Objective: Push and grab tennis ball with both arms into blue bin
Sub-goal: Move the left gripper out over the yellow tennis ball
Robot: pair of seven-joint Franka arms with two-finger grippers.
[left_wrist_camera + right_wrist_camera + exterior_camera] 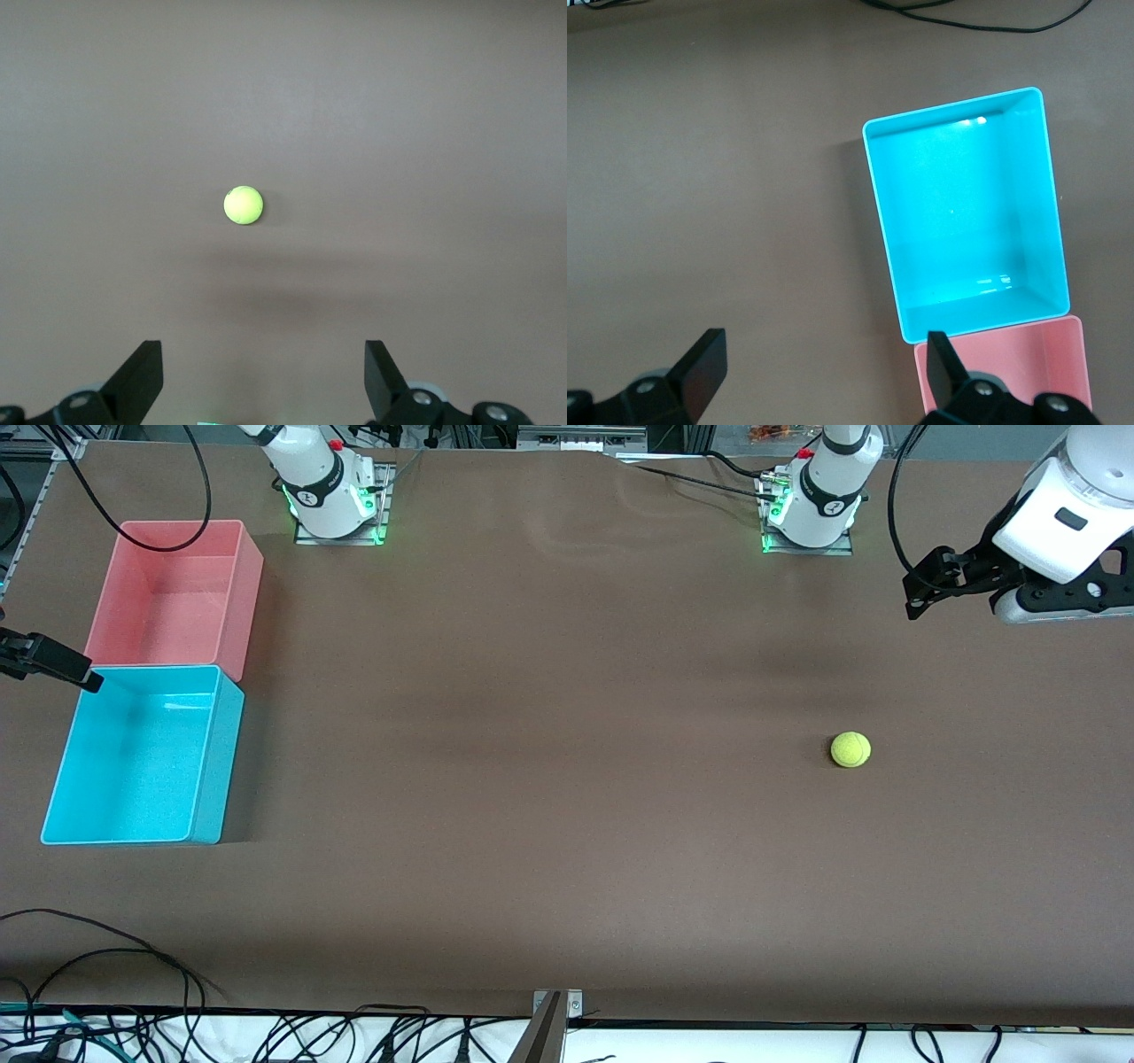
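The tennis ball (850, 749), small and yellow-green, lies on the brown table toward the left arm's end; it also shows in the left wrist view (243, 204). My left gripper (917, 598) hangs open in the air above the table at that end, apart from the ball, with nothing between its fingers (263, 372). The blue bin (217, 753) sits empty at the right arm's end. My right gripper (84, 677) hovers open beside the bin's rim (884, 221), where it meets the pink bin, and holds nothing (824, 367).
An empty pink bin (250, 584) of the same size stands against the blue bin, farther from the front camera. Both arm bases (332, 500) (815, 509) stand along the table's back edge. Black cables (106, 957) lie at the table's front edge.
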